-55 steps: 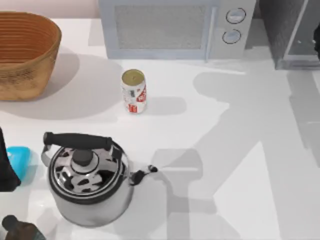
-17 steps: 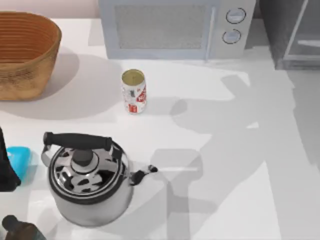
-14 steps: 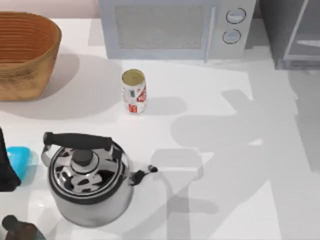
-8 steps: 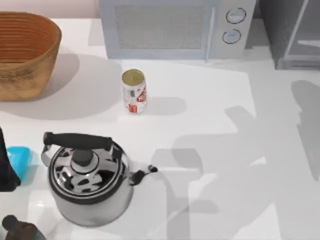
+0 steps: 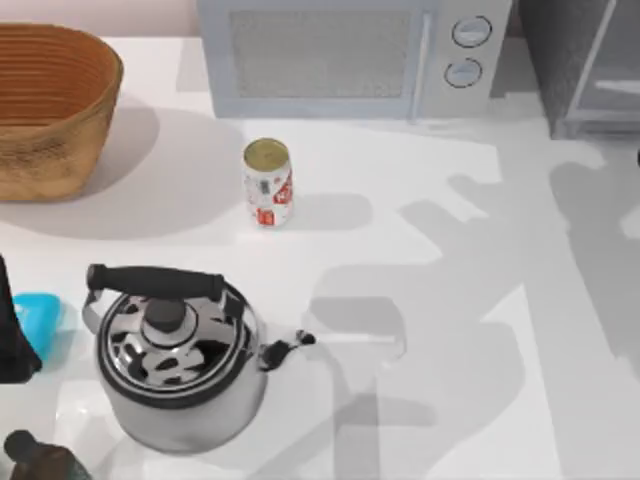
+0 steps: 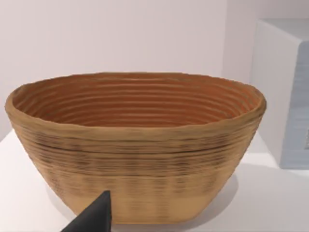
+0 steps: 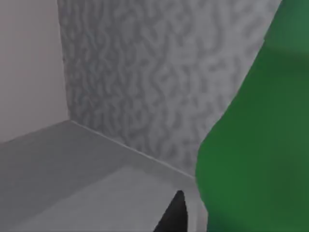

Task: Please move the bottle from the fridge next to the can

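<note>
Right wrist view: the bottle (image 7: 256, 145) is right at the right gripper; finger state cannot be told. The can (image 5: 267, 183) sits on the counter (image 5: 420, 250), slightly left of centre.

Top view looks down on the table (image 5: 420, 200); left wrist faces the basket (image 6: 137, 145) closely; right wrist seemingly inside the fridge (image 7: 145, 72).

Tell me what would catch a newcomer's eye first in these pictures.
Probably the shiny steel kettle with its black handle, standing at the table's front left, and the big woven basket in the back left corner. Between them, nearer the microwave, stands the small white and red can. In the right wrist view, the green bottle looms close against a mottled grey wall.
</note>
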Tool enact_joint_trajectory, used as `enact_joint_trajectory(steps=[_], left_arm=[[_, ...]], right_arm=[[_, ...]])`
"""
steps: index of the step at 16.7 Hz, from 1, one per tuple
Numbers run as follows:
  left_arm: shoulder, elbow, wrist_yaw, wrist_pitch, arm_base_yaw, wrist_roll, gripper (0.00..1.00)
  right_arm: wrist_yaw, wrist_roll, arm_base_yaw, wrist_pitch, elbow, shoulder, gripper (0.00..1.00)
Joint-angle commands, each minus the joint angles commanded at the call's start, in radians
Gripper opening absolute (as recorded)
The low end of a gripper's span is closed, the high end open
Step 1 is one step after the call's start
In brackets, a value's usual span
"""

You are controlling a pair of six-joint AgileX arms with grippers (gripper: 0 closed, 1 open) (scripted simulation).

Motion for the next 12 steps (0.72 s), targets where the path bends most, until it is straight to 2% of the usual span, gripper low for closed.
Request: enact_joint_trajectory(steps=[7, 9, 12], left_arm=[[0.000, 0.000, 0.000, 0.000, 0.000, 0.000, 1.00], [0.000, 0.000, 0.000, 0.000, 0.000, 0.000, 1.00], [0.000, 0.000, 0.000, 0.000, 0.000, 0.000, 1.00]], right_arm=[[-0.294, 0.030, 0.431, 0.035, 0.013, 0.094, 0.00], [-0.357, 0.039, 0.497, 0.043, 0.014, 0.117, 0.00], [-0.381, 0.044, 0.522, 0.046, 0.014, 0.127, 0.00]])
